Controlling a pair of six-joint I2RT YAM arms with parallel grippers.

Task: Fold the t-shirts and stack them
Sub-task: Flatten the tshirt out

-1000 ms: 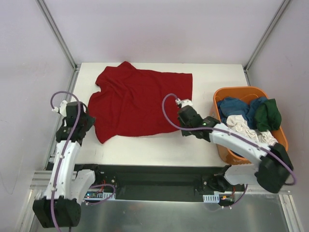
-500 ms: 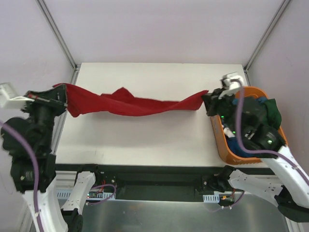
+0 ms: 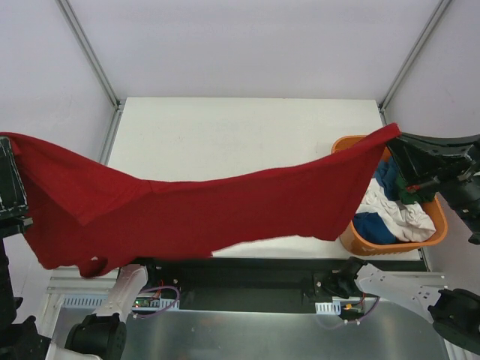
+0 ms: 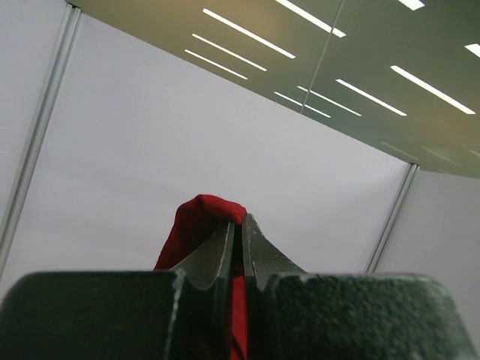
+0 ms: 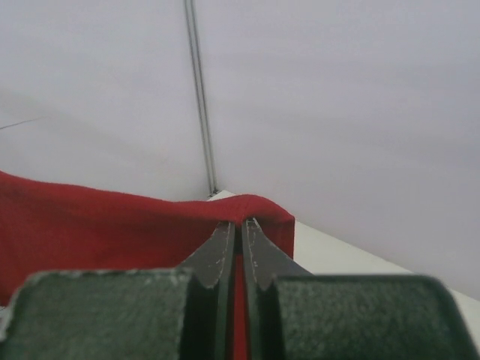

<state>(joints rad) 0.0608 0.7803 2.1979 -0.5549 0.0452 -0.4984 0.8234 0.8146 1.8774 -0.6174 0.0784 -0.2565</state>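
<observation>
- The left gripper (image 4: pixel 237 223) is pinched tight on a corner of the red shirt (image 3: pixel 187 202), with a small red fold poking out above its tips
- The right gripper (image 5: pixel 239 223) is clamped the same way on another edge, and the cloth runs off toward 9 o'clock in its own view
- From overhead, the two grips sit far apart at 9 and 3 o'clock, high above the table (image 3: pixel 240 127), probably so the cloth hangs free and pulls flat before being laid down
- The shirt hangs as a broad sagging band, its lower edge uneven, drooping lowest near 8 o'clock
- The other shirts (image 3: pixel 397 214), blue, white and green, lie heaped in the orange basket (image 3: pixel 390 246) at 4 o'clock
</observation>
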